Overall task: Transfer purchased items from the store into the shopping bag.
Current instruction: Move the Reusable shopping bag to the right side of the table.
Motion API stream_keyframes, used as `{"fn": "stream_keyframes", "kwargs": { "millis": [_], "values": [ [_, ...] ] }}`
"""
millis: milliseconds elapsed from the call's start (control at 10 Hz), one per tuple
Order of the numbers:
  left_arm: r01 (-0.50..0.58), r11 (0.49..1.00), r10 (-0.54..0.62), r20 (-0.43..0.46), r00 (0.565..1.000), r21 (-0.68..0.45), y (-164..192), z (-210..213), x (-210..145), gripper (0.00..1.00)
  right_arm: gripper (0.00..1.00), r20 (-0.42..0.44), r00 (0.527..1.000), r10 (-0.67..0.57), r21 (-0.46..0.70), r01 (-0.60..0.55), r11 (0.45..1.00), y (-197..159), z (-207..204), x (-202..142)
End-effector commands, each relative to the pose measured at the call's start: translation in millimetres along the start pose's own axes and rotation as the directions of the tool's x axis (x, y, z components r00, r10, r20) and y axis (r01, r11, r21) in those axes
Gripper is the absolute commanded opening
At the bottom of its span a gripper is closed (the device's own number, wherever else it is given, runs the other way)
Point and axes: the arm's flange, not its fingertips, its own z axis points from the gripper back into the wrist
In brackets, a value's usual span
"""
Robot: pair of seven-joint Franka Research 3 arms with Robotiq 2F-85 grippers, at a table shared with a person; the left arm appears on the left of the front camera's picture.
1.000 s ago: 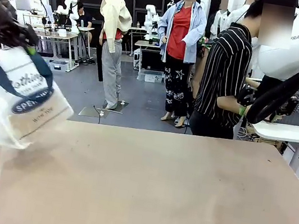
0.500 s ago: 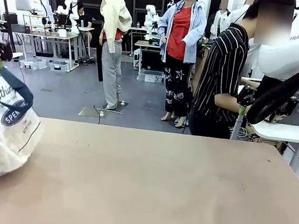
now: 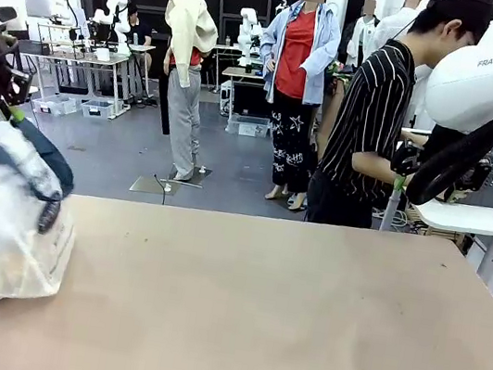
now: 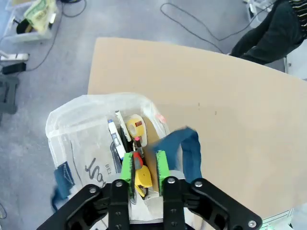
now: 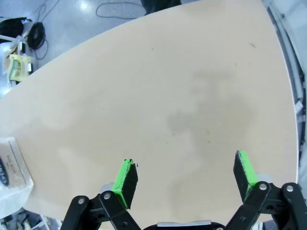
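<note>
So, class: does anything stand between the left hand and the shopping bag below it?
Nothing visible does. The left hand hangs directly over the shopping bag, its green fingers a little apart above the bag's open mouth, with a blue handle beside them.

right arm: "FRA…" | shopping bag: maybe "BE…", blurred
</note>
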Motion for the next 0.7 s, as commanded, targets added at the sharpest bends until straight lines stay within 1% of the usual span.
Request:
{"fn": "stream_keyframes", "kwargs": {
  "millis": [0,100,200,300,400,500,600],
  "values": [
    [-0.008,1.000,0.007,0.030,1.000,0.019,-4,7,6,0.82,1.00,-0.007,1.000,0.012,-0.011,-0.012,1.000,-2,0,-1],
    [-0.015,1.000,0.016,0.078,0.997,-0.019,-11,12,6,1.00,1.00,-0.007,1.000,0.012,-0.011,-0.012,1.000,-2,0,-1],
    [0.035,0.994,-0.020,0.153,0.988,-0.099,-30,22,2,1.00,1.00,-0.007,1.000,0.012,-0.011,-0.012,1.000,-2,0,-1],
    [0.120,0.987,-0.100,0.177,0.979,-0.104,-59,25,-4,1.00,1.00,-0.007,1.000,0.012,-0.011,-0.012,1.000,-2,0,-1],
    [0.206,0.968,-0.180,0.182,0.967,-0.140,-90,21,-6,1.00,1.00,-0.007,1.000,0.012,-0.011,-0.012,1.000,-2,0,-1],
    [0.314,0.935,-0.283,0.184,0.941,-0.163,-122,11,-7,1.00,1.00,-0.007,1.000,0.012,-0.011,-0.012,1.000,-2,0,-1],
    [0.385,0.905,-0.354,0.183,0.917,-0.182,-155,-4,-6,1.00,1.00,-0.007,1.000,0.012,-0.011,-0.012,1.000,-2,0,-1]
  ]
}}
